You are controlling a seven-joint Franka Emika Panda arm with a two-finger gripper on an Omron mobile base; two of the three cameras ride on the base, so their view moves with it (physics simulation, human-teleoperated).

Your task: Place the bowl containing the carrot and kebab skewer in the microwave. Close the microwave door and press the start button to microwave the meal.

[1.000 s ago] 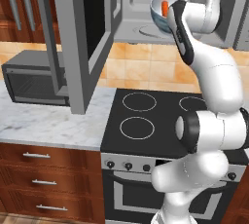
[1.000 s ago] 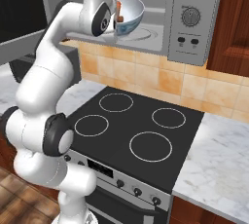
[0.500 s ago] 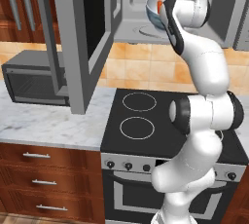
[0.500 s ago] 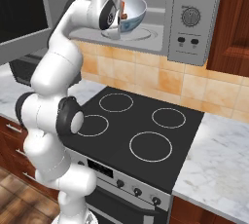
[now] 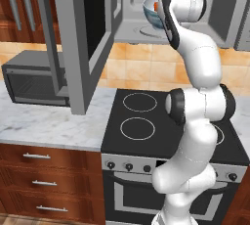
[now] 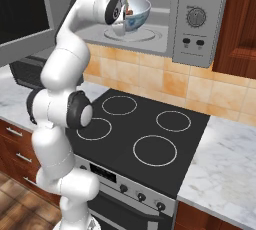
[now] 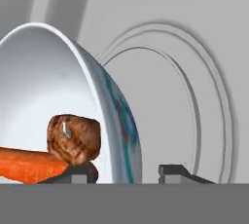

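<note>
you have the round white porcelain bowl with the blue patterned outside [image 6: 138, 13] up inside the pale cavity of the large silver-grey microwave [image 6: 200, 19], over its glass turntable [image 7: 194, 116]. the short bright orange carrot [image 7: 29, 165] and a dark brown meat chunk of the kebab skewer [image 7: 74, 138] lie inside it. in the hand view the two-finger gripper [image 7: 127, 172] has one dark tip inside the bowl and one outside, the rim wall between them, with a clear gap on the outer side, so the fingers look parted rather than clamped; whether the inner tip touches the wall you cannot tell. whether the bowl's foot already rests on the turntable is also unclear; in the right base view it sits very low over it. so the placing looks nearly done. left for you: draw the hand out, swing the wide silver-grey framed door with the dark window [image 5: 80, 38], which stands wide open to the left, shut, then press the start button on the side control panel [image 6: 196, 21].
</note>
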